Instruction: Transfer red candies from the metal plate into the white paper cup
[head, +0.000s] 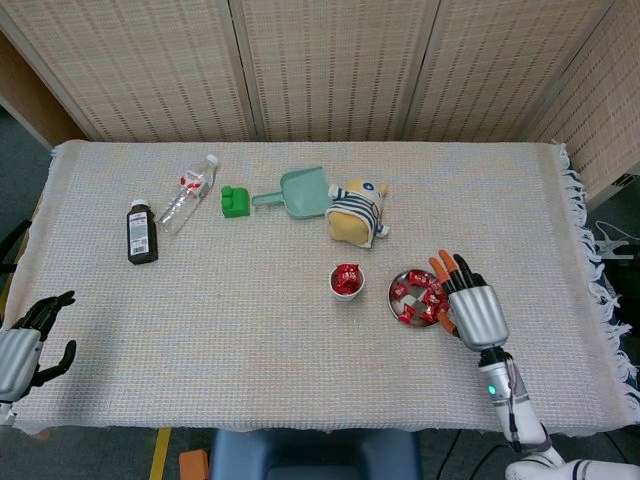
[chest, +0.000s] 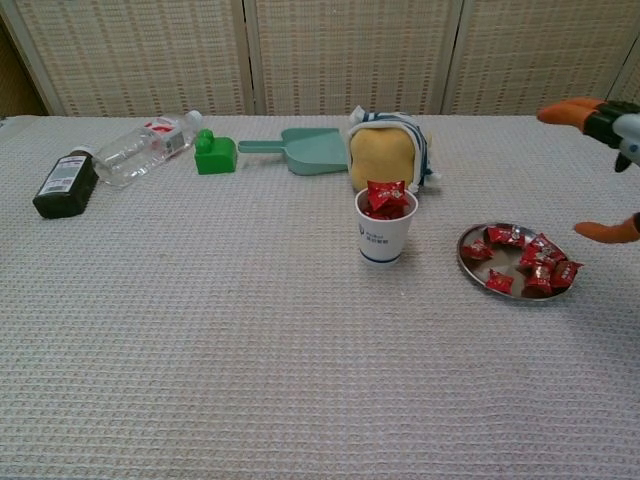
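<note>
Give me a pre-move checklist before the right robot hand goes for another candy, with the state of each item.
1. Right robot hand empty, fingers spread: ok.
2. Red candies left on the metal plate: ok, several remain.
3. White paper cup upright: ok.
4. Room in the cup: not ok, candies already pile to the rim and above.
5. Path from plate to cup free: ok, bare cloth between them; the plush toy sits behind the cup.
6. Left robot hand out of the way: ok, at the table's near left edge.

Cup (chest: 384, 228) left of plate (chest: 467, 260)
</note>
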